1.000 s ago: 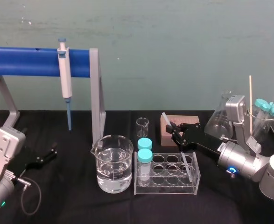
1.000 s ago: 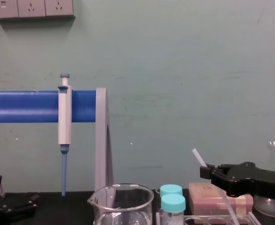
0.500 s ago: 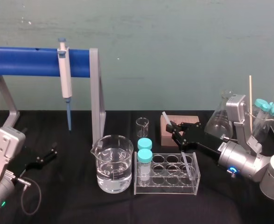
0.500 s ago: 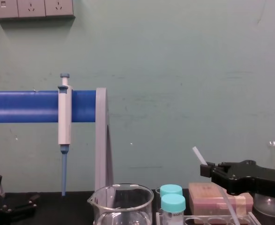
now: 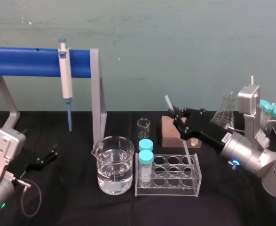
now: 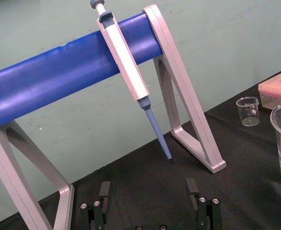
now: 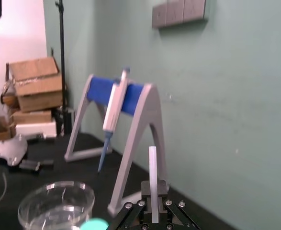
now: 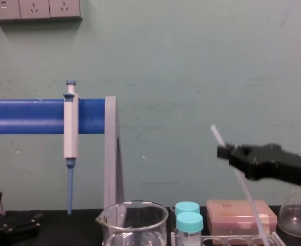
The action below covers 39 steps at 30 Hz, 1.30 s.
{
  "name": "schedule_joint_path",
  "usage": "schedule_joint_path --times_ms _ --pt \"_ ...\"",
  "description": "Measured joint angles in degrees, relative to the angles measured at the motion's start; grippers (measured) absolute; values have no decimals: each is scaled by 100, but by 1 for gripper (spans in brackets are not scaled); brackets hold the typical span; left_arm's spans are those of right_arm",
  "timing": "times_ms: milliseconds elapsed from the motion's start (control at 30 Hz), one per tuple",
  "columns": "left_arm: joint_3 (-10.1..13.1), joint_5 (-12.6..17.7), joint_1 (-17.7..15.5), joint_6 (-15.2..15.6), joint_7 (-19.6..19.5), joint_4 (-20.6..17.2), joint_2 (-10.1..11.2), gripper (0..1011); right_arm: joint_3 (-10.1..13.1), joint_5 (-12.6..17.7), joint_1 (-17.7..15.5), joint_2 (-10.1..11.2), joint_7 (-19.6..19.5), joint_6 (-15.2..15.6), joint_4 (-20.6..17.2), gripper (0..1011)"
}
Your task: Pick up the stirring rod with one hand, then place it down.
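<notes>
One arm does the work here. The right gripper (image 5: 177,121) is clenched on the stirring rod (image 5: 186,149), which it takes near the upper third, above the test-tube rack (image 5: 166,189). In the head view this rack stands at 3 o'clock from the beaker (image 5: 113,165).

The rod is slanted. Its free top points toward 11 o'clock, and its long lower part runs toward 5 o'clock, down to the back right corner of the rack. I judge that the picking-up step is in hand and nearly complete. The lower tip seems to be about level with the rack's top plate, but through the clear plastic I cannot tell if it is out of the hole.

The next move, in my judgement, calls for a straight rise until the tip is free. After that comes a travel to a bare part of the black table (image 5: 72,202) and a gentle lowering before the jaws let go. A sideways pull made too early could tip the rack.

The rod looks thin, straight and milky-translucent, so it may slip or roll. The left gripper (image 5: 43,159) rests at 9 o'clock from the beaker, with jaws spread apart and holding nothing.
</notes>
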Motion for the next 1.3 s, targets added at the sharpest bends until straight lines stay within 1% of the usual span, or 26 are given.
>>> schedule_joint_path --times_ms 133,300,400,433,500,533,567,633,733,767,867,900,1033,1067,1167,1300 --pt "0 0 0 0 0 0 0 1000 68 -18 -74 6 -146 -165 -251 72" --pt "0 0 0 0 0 0 0 1000 157 -128 -172 14 -339 -403 -513 72" --pt "0 0 0 0 0 0 0 1000 249 -228 -280 22 -492 -615 -693 72" --pt "0 0 0 0 0 0 0 1000 307 -294 -342 17 -584 -737 -768 72" --pt "0 0 0 0 0 0 0 1000 365 -366 -401 2 -682 -861 -824 72" --pt "0 0 0 0 0 0 0 1000 418 -456 -474 -22 -798 -989 -864 71" --pt "0 0 0 0 0 0 0 1000 418 -456 -474 -22 -798 -989 -864 71" --pt "0 0 0 0 0 0 0 1000 520 -663 -617 -83 -1037 -1275 -889 72" --pt "0 0 0 0 0 0 0 1000 618 -827 -757 -155 -1256 -1495 -892 72" --pt "0 0 0 0 0 0 0 1000 618 -827 -757 -155 -1256 -1495 -892 72" --pt "0 0 0 0 0 0 0 1000 720 -972 -910 -238 -1472 -1668 -906 72" --pt "0 0 0 0 0 0 0 1000 770 -1060 -984 -277 -1588 -1765 -916 72" --pt "0 0 0 0 0 0 0 1000 866 -1324 -1127 -360 -1837 -1999 -928 72" --pt "0 0 0 0 0 0 0 1000 901 -1437 -1183 -385 -1920 -2076 -932 72" --pt "0 0 0 0 0 0 0 1000 961 -1580 -1266 -408 -2020 -2137 -944 72" --pt "0 0 0 0 0 0 0 1000 1034 -1669 -1357 -419 -2070 -2121 -951 72"
